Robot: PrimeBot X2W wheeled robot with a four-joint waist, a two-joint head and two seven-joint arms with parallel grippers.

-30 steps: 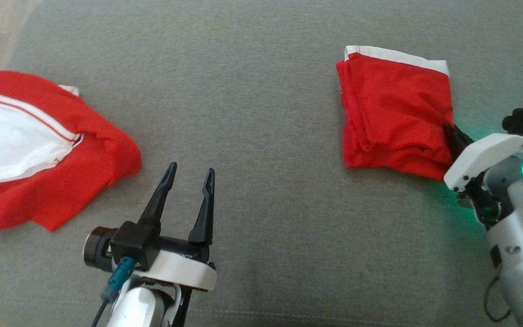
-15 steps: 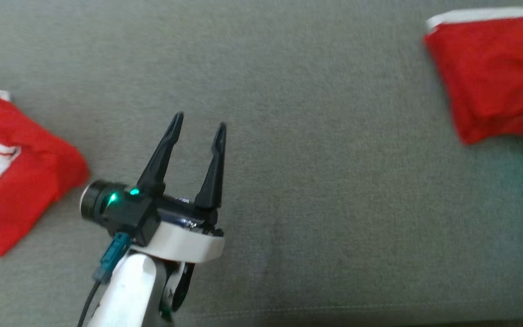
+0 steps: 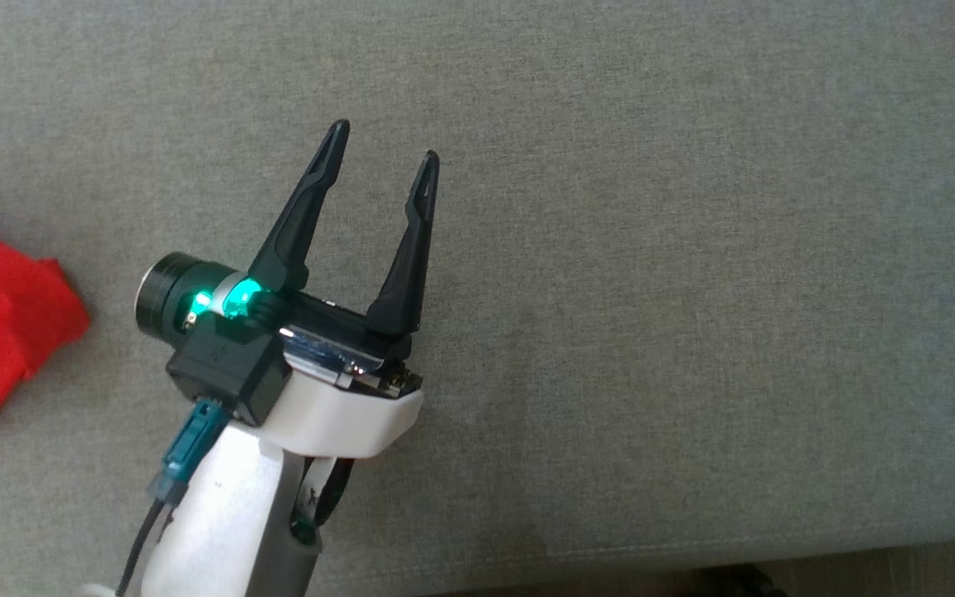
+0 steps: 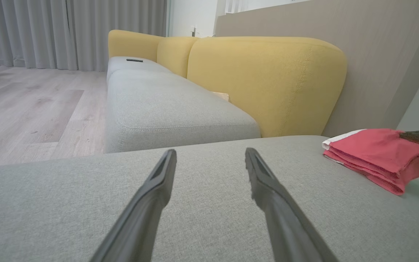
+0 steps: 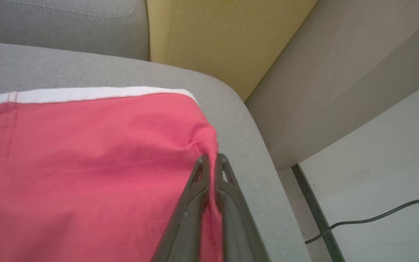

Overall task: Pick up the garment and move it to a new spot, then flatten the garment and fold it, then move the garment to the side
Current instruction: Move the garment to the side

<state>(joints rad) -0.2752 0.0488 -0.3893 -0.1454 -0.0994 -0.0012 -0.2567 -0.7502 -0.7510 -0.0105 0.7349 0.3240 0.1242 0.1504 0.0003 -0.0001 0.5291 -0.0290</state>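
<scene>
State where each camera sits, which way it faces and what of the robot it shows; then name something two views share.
Head: on the head, facing down at the grey seat; shows the open left end effector.
Left wrist: on that wrist, facing along the seat toward the yellow backrest; shows its fingers, apart.
Right wrist: on that wrist, facing down at the folded garment; shows the right end effector shut on it.
Shared: both wrist views show the garment and backrest.
</scene>
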